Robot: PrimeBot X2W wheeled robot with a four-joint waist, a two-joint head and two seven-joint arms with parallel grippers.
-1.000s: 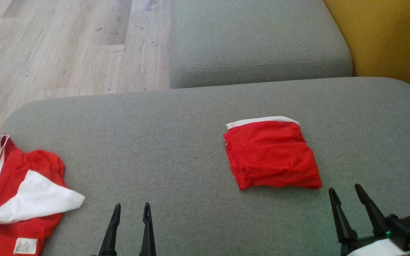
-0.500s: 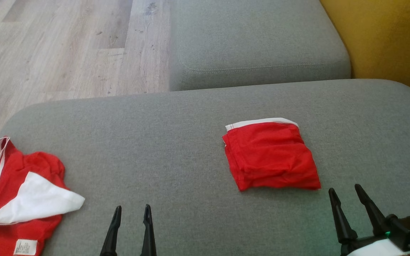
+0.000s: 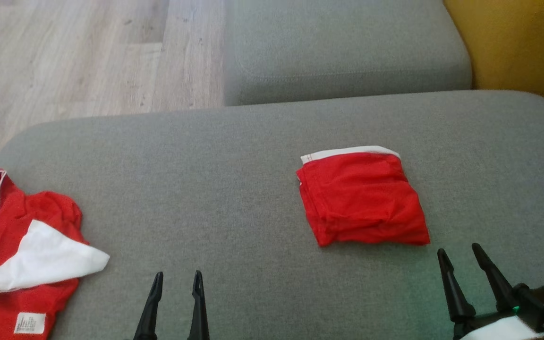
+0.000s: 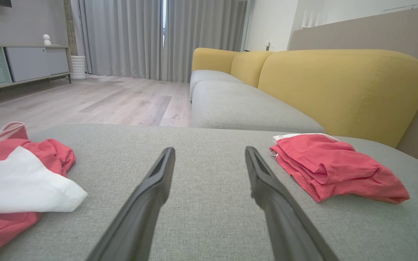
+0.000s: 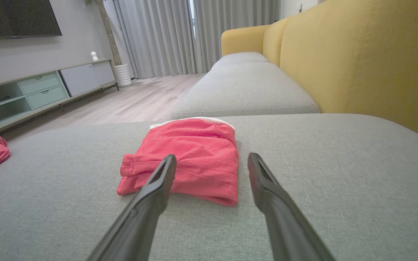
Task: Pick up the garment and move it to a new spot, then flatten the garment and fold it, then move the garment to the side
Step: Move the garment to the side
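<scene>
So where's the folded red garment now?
The folded garment lies on the grey sofa seat, right of centre in the head view, just beyond the right gripper.

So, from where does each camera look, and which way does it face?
Head view: on the head, looking down at the grey seat; left gripper and right gripper, open, at the bottom.
Left wrist view: low over the seat, facing the grey curtains; own fingers.
Right wrist view: low, facing the folded garment; own fingers.
Shared: all three show the folded garment.
</scene>
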